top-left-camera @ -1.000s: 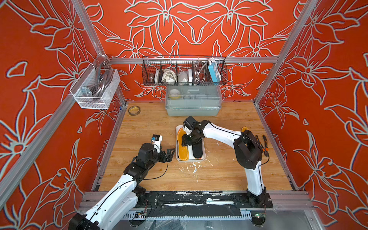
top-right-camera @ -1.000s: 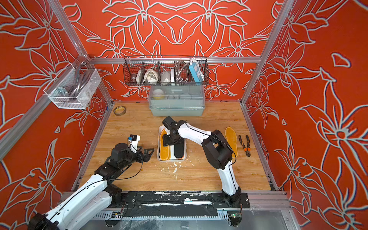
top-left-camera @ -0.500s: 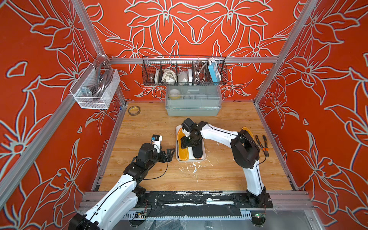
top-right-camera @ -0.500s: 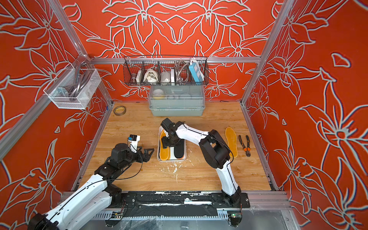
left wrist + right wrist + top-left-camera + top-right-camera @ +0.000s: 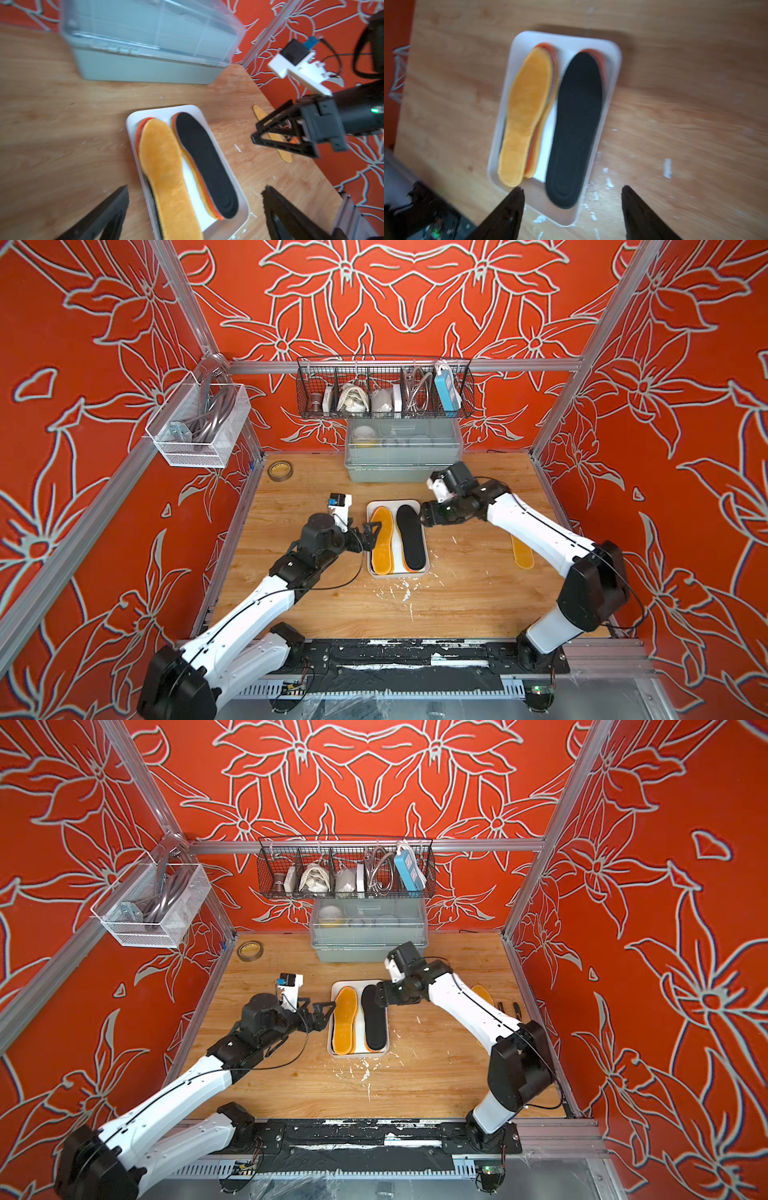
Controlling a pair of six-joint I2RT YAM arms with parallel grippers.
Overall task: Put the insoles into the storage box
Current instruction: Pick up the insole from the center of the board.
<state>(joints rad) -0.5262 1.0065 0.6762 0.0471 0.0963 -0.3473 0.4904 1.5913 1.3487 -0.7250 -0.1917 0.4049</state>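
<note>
The storage box (image 5: 392, 503) is a shallow white tray at mid-table. Two stacks of insoles lie in it. An amber one (image 5: 382, 541) tops the left stack and a black one (image 5: 410, 537) tops the right stack, with orange edges showing beneath. One more amber insole (image 5: 521, 551) lies loose on the table to the right, partly behind my right arm. My left gripper (image 5: 369, 533) is open at the box's left rim. My right gripper (image 5: 428, 516) is open beside the box's far right corner. Nothing sits between either pair of fingers, as the left wrist (image 5: 195, 188) and right wrist (image 5: 572, 188) views show.
A grey-green bin (image 5: 403, 456) with a clear lid stands behind the box, under a wire basket (image 5: 384, 389). A tape roll (image 5: 279, 470) lies at the back left. Pliers (image 5: 516, 1007) lie near the right wall. A white mesh basket (image 5: 199, 427) hangs on the left wall.
My right gripper has drawn back from over the box toward the right and opened wider. The black insole stays in the box. The left arm has moved up and toward the box.
</note>
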